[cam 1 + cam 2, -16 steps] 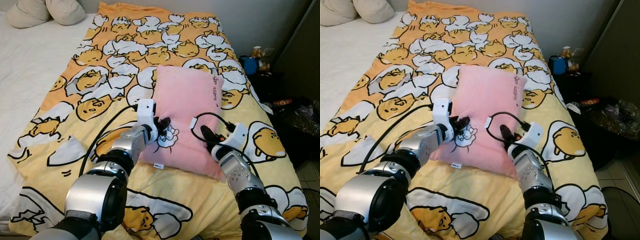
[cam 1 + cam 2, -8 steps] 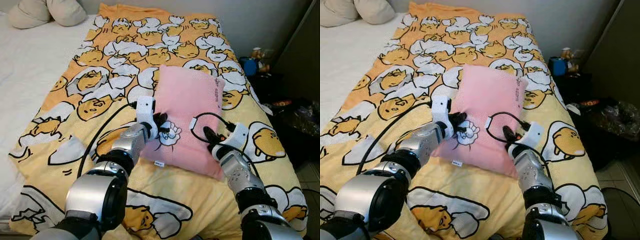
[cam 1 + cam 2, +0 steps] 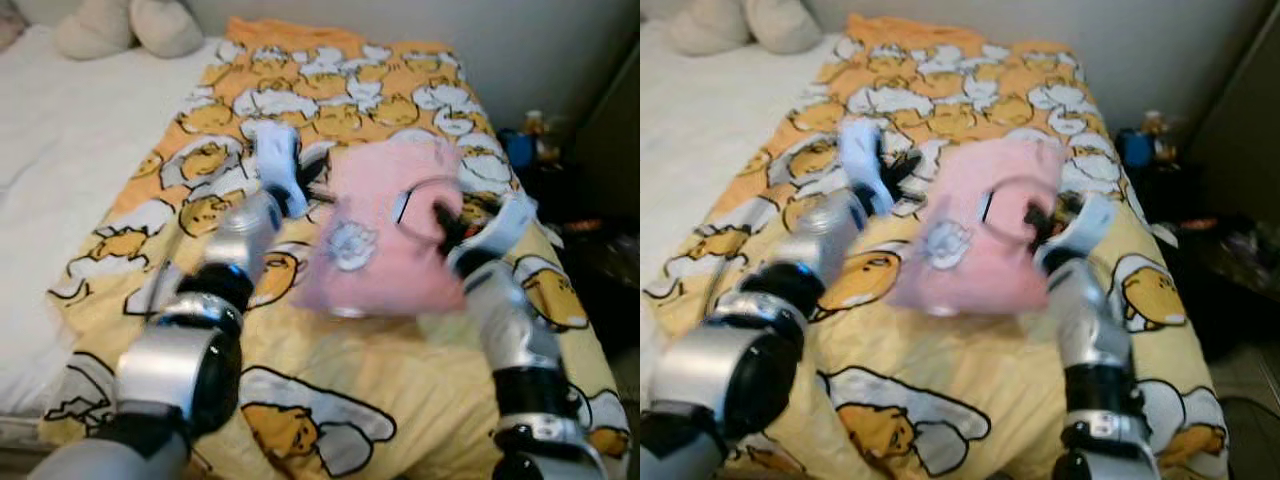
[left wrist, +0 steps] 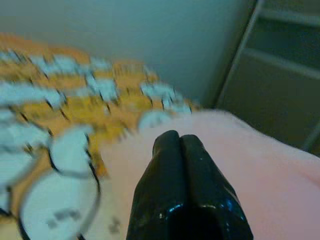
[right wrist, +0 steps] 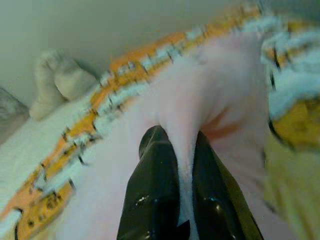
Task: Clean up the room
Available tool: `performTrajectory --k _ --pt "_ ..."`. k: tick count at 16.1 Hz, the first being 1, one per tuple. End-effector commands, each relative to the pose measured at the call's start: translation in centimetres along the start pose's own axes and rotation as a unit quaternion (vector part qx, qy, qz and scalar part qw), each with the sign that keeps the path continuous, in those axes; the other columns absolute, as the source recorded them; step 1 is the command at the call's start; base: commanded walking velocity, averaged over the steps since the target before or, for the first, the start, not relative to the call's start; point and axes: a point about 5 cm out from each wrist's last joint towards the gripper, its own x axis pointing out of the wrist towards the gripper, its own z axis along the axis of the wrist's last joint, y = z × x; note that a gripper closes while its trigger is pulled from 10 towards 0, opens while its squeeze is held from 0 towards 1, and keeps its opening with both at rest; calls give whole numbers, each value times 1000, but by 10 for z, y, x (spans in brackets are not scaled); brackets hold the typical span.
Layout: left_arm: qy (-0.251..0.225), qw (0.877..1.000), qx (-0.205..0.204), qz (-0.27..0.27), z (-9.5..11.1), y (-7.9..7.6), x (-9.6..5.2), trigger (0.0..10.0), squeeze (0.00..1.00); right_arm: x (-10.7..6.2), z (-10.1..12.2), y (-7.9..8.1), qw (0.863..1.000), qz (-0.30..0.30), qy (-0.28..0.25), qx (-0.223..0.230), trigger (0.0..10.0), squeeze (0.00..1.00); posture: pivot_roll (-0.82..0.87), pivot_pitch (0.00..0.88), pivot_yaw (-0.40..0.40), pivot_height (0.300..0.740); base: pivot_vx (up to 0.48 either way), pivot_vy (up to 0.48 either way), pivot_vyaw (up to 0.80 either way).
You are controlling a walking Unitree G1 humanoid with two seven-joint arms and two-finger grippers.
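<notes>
The right gripper [image 5: 176,150] was clamped on a fold of the pink pillow [image 3: 385,235], fabric pinched between its fingers. The left gripper [image 4: 179,142] had its fingers pressed together with nothing between them, just beside the pillow's edge. Beneath both lay the egg-patterned blanket [image 3: 330,105] on the bed [image 3: 70,130].

- This is a bedroom in a home.
- A big bed [image 3: 60,160] has a white sheet.
- A yellow blanket [image 3: 400,380] with cartoon eggs lies on it.
- Soft pillows [image 3: 130,25] sit at the top.
- A pink pillow [image 3: 385,240] is there too.
</notes>
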Motion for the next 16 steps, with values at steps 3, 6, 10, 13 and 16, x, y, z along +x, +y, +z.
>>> performTrajectory --k 3,6,10,13,16 --pt "-39 999 21 -25 23 -7 5 0 0 -4 25 -4 999 -6 -38 -11 0 0 -100 0 0 740 0 0 0" --pt "23 999 28 2 -13 -5 -2 10000 0 -30 -28 -57 994 -80 66 -31 0 0 -113 0 10 740 0 0 0" --pt "52 998 9 25 -28 3 -8 10000 1000 -54 -50 -91 982 -122 121 -77 0 0 -112 0 30 740 0 0 0" --pt "103 993 63 13 -43 -1 -9 10000 1000 -55 -40 -99 973 -102 135 -158 0 0 -127 35 40 740 0 0 0" --pt "138 982 110 -61 -47 -20 -3 10000 1000 -62 -41 -100 969 -88 147 -176 0 0 -150 91 32 740 0 0 0"
